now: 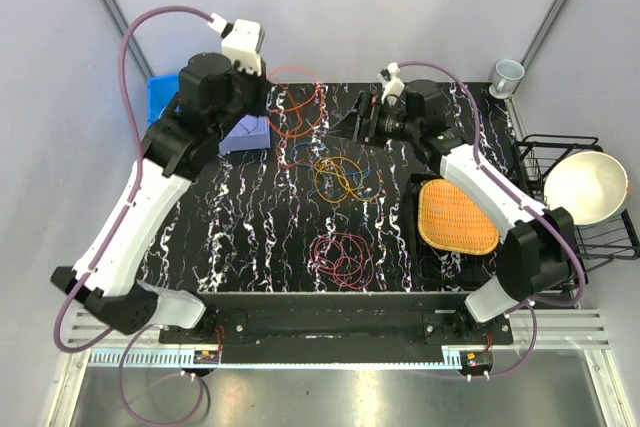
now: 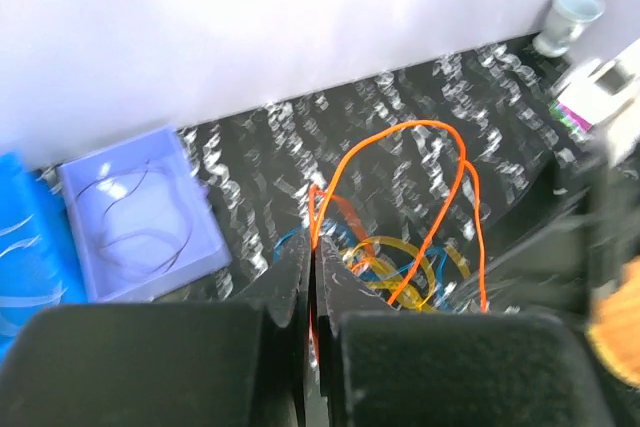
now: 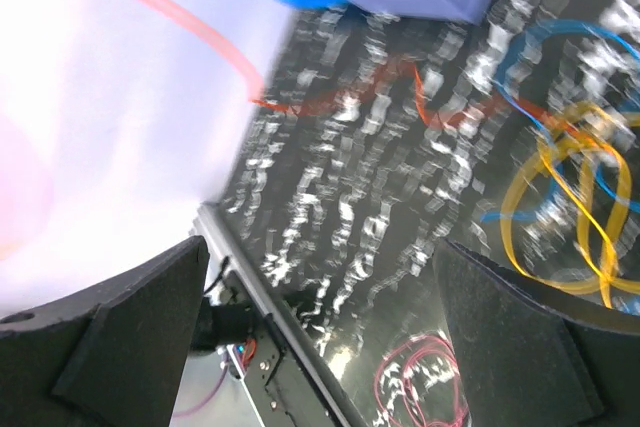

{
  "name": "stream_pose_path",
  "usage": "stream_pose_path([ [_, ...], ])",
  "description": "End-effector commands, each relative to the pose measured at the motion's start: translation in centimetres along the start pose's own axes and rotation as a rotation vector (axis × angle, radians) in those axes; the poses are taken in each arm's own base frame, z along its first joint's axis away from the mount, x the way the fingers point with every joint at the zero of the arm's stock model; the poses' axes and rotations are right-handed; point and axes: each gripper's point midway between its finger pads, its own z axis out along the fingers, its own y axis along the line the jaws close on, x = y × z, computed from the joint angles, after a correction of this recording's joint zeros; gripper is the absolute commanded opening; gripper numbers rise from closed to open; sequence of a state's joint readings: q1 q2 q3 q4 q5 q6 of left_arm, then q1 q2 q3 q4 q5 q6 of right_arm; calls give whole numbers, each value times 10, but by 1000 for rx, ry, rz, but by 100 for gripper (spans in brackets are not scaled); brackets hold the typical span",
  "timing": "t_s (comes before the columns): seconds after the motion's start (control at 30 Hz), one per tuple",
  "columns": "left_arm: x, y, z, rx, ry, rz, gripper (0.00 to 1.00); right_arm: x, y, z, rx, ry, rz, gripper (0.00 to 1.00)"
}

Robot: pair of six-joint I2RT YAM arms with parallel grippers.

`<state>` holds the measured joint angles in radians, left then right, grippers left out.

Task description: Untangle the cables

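My left gripper (image 2: 313, 252) is shut on the orange cable (image 2: 440, 127), which rises from the tips in a tall loop. In the top view this gripper (image 1: 266, 75) is at the back of the mat, with the orange cable (image 1: 297, 107) hanging below it in loops. Yellow cable (image 1: 340, 179) and blue cable (image 2: 285, 240) lie tangled mid-mat. The magenta cable (image 1: 343, 257) lies apart, nearer the front. A thin dark cable (image 2: 150, 237) rests in the lavender tray (image 2: 120, 257). My right gripper (image 1: 348, 123) stands open and holds nothing, right of the orange loops; in its own view (image 3: 330, 347) the mat shows between its fingers.
A blue bin (image 1: 160, 97) stands left of the lavender tray (image 1: 247, 135). An orange woven dish (image 1: 457, 215) lies on the mat's right side. Beyond it stands a wire rack (image 1: 540, 152) holding a bowl (image 1: 585, 187). A cup (image 1: 507, 74) is at the back right.
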<state>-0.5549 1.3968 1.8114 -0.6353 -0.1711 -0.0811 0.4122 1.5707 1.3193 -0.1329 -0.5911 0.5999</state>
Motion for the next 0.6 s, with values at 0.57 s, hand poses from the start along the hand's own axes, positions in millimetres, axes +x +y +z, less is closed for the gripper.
stream_pose_path([
  [0.57, 127, -69, -36, 565, 217, 4, 0, 22, 98, -18, -410, 82, -464, 94],
])
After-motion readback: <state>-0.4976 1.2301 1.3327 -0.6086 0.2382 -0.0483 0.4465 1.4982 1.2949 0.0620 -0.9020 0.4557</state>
